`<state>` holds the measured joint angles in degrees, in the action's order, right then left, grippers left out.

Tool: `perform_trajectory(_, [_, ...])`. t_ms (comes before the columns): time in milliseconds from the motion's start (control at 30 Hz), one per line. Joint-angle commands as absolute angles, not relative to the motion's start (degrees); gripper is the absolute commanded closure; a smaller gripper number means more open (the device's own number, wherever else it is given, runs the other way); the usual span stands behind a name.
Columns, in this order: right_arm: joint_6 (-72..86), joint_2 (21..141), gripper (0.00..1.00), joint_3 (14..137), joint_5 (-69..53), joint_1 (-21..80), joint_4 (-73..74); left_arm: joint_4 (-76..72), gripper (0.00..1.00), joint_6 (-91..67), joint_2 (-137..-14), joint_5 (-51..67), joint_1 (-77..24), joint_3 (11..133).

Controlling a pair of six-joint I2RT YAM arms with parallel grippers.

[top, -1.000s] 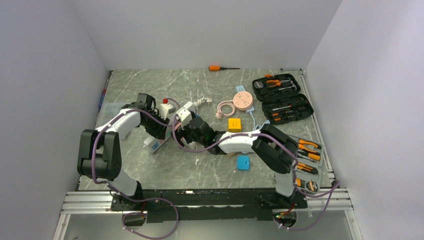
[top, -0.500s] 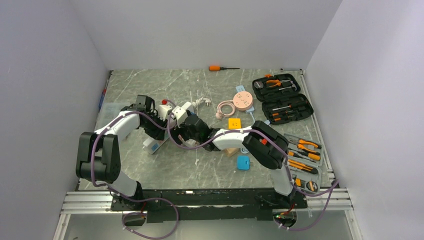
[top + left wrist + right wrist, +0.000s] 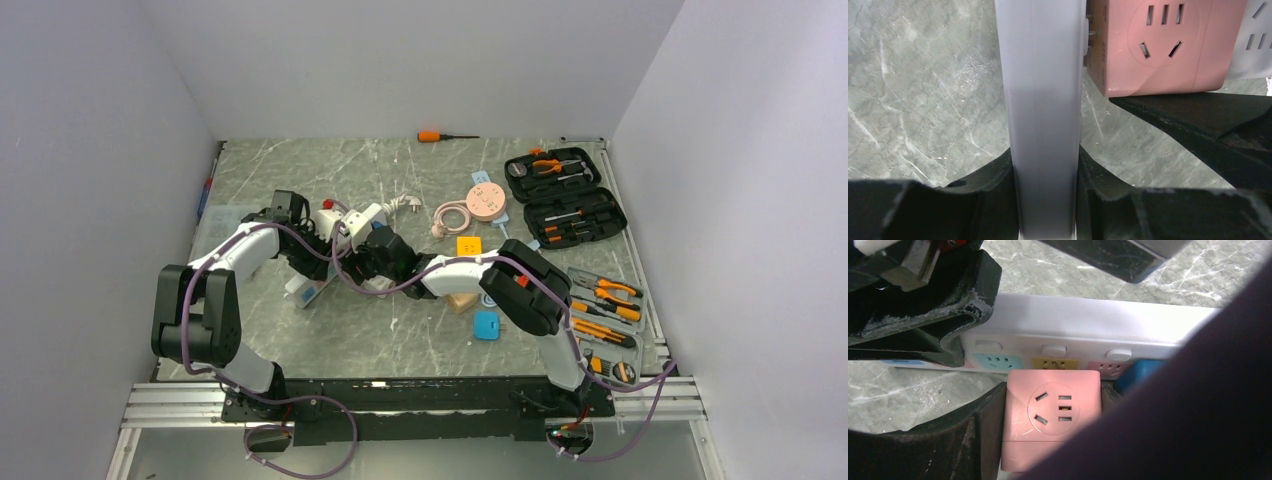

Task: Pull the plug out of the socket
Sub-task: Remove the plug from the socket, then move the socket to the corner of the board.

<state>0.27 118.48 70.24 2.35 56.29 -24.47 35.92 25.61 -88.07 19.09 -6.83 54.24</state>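
While L gripper [image 3: 1045, 172] clamps socket [image 3: 1043, 75] (white strip), R gripper [image 3: 1052, 432] seemingly grips plug [image 3: 1058, 385].

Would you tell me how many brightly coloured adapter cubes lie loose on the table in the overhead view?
2: a yellow cube near the middle; a blue cube closer to the near edge, slightly right. Others may be hidden.

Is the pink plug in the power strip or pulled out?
In. The pink plug sits on the outlet row of the power strip; the left wrist view shows only a sliver of its pins between them.
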Motion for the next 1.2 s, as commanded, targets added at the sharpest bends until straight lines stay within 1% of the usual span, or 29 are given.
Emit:
perform_trajectory(0, [1.6, 119.4, 0.88, 69.7, 2.6, 56.2, -20.6, 33.8, 0.98, 27.1, -84.4, 18.6, -7.5, 54.9])
perform_trajectory(300, [2.5, 116.0, 0.99, 65.9, 4.0, 57.4, -19.4, 31.3, 1.00, 26.2, -83.9, 10.0, -8.3, 54.5])
perform_trajectory(467, [4.2, 112.2, 1.00, 60.7, 5.1, 58.2, -20.1, 30.8, 1.00, 25.7, -84.0, 8.4, -8.3, 54.6])
perform_trajectory(800, [9.3, 103.5, 1.00, 51.1, 8.1, 62.8, -20.4, 31.6, 1.00, 24.4, -84.4, 11.3, -8.4, 55.8])
perform_trajectory(833, [10.2, 103.0, 1.00, 50.4, 8.0, 63.3, -20.7, 31.6, 1.00, 24.3, -84.3, 11.6, -8.4, 55.7])
perform_trajectory(900, [11.6, 102.9, 0.95, 50.0, 7.6, 64.3, -21.3, 31.7, 1.00, 24.0, -84.2, 12.1, -8.4, 55.8])
perform_trajectory(967, [12.0, 103.8, 0.93, 51.0, 7.3, 65.8, -21.8, 32.3, 1.00, 23.8, -84.4, 12.9, -8.4, 55.9])
perform_trajectory(1167, [11.9, 108.1, 0.86, 58.6, 4.7, 68.9, -22.4, 33.7, 1.00, 24.3, -84.5, 15.6, -8.4, 56.3])
